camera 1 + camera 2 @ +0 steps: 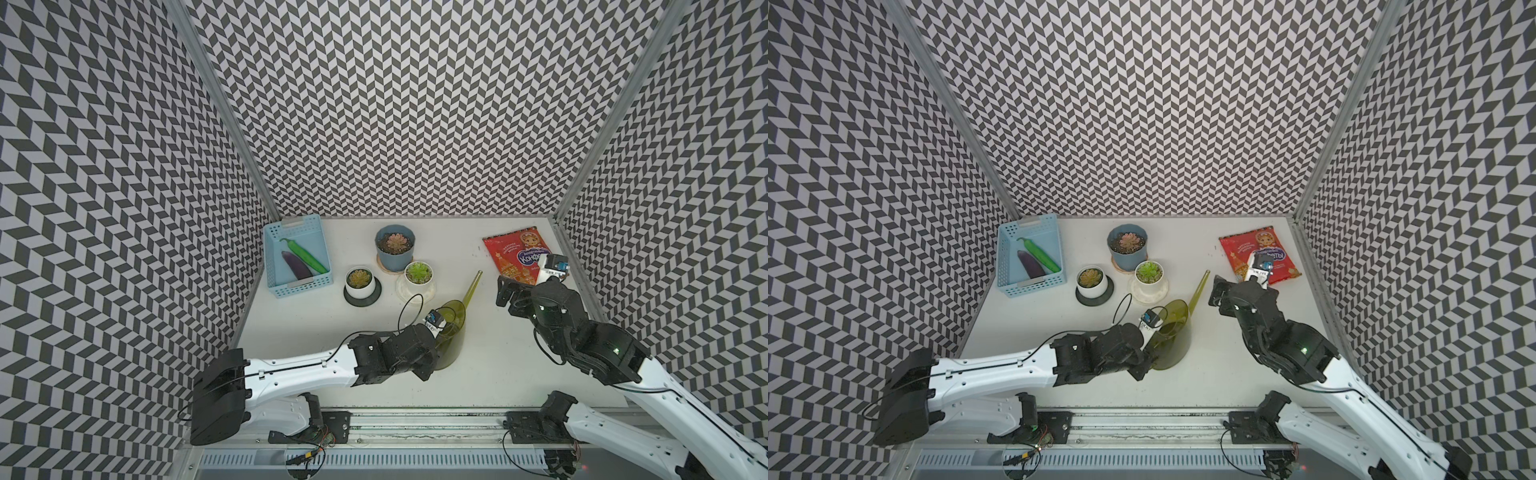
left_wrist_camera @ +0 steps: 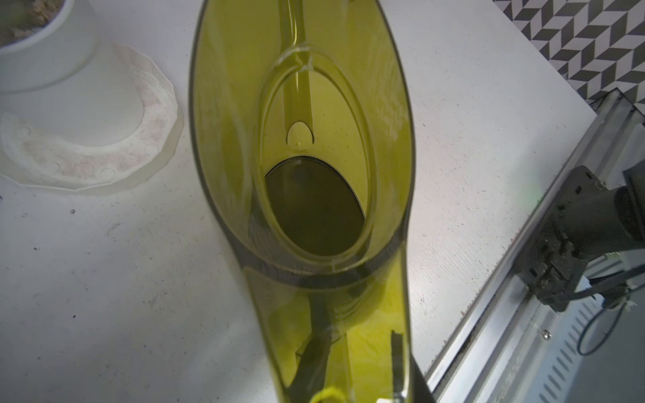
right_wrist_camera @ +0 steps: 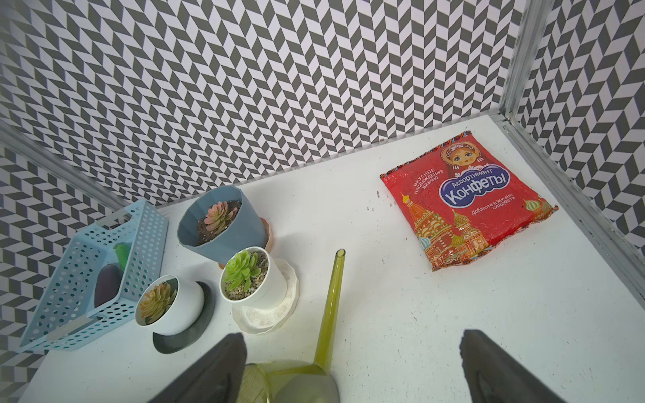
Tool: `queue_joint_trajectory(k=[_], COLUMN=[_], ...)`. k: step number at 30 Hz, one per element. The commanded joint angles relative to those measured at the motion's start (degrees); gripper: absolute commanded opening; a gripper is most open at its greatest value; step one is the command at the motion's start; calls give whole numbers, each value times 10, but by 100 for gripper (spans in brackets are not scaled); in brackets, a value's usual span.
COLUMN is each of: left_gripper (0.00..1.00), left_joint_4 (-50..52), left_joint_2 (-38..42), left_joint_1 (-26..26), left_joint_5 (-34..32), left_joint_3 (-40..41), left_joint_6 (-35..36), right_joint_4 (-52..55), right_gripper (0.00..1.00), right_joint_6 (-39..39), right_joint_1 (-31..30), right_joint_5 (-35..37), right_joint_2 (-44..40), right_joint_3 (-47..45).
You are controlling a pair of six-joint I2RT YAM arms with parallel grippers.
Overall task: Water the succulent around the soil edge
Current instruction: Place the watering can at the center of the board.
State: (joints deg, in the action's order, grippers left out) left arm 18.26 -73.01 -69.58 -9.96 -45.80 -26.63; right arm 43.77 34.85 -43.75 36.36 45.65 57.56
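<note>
Gripping watering can (image 1: 453, 332), left tool (image 2: 356, 359) clamped

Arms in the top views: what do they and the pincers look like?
Left arm and right arm: white shells, black joint housings, thin black cables alongside. A green light glows on the right arm's joint. The right pincer is black, with wedge-shaped fingers.

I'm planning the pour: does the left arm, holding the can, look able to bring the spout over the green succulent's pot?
Probably yes: the spout ends close beside the pot, and nothing stands between them.
</note>
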Motion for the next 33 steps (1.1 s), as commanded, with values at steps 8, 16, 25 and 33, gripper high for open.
queue_joint_trajectory(k=[8, 16, 25, 33], left_gripper=[7, 36, 90, 100], left_joint_4=[-135, -186, -212, -197], left_joint_2=[-59, -145, -107, 30], left_joint_1=[-4, -3, -17, -31], left_joint_5=[-124, -127, -60, -95], left_joint_3=[5, -30, -22, 34], left_joint_6=[-16, 1, 43, 37], right_joint_4=[-10, -8, 8, 19], right_gripper=[100, 100, 100, 100], right_joint_6=[8, 15, 22, 9], right_joint_1=[2, 2, 2, 1], right_joint_5=[-3, -5, -14, -107], right_joint_2=[-10, -16, -26, -9], right_joint_3=[-12, -25, -30, -49])
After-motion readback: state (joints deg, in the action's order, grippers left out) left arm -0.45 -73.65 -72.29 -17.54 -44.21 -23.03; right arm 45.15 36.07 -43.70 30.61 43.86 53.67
